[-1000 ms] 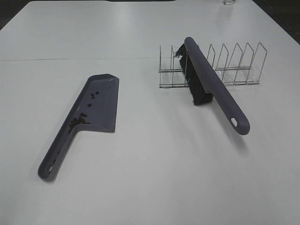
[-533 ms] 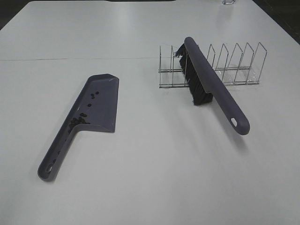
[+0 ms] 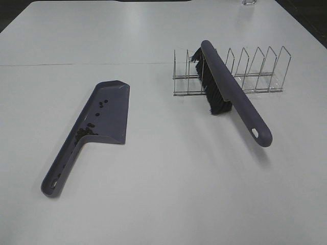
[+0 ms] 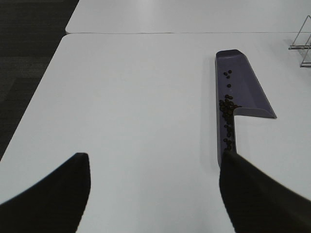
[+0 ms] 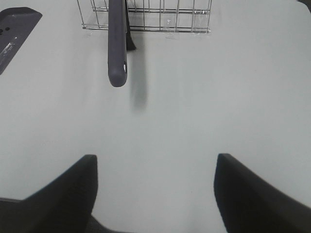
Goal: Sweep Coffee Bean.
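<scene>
Your white, matte bench point(image 3: 163, 194) carries a purple plastic dustpan point(image 3: 110, 109) at nine o'clock, its flat scoop narrowing into a long handle. The coffee beans point(image 3: 87, 132), tiny dark ovals, sit inside it, heaped where scoop meets handle. At two o'clock a black-bristled brush point(image 3: 232, 97) leans tilted in a thin wire rack point(image 3: 255, 71). Both your grippers, left point(image 4: 155, 194) and right point(image 5: 155, 194), hang over bare bench with fingers spread apart, gripping nothing.
</scene>
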Tool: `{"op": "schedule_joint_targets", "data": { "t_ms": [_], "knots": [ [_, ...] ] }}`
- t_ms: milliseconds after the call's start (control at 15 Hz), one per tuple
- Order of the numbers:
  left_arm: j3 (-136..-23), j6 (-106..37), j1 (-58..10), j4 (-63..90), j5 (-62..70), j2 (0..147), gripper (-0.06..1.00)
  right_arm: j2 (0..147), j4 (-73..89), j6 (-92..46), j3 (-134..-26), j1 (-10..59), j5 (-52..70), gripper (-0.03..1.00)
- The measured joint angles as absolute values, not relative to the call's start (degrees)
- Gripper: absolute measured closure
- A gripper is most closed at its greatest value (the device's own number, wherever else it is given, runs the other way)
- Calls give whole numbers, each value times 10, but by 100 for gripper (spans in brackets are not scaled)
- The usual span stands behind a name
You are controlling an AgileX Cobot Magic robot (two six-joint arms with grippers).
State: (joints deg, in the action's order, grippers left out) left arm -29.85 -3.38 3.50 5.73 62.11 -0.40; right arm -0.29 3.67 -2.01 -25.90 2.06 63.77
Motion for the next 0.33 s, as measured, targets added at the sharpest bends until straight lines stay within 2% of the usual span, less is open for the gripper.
{"op": "schedule_joint_targets", "data": {
  "t_ms": [333],
  "knots": [
    [-299,-34,35,57,621,-4,26,-3,33,-21,-259,21,638,38]
  ]
}}
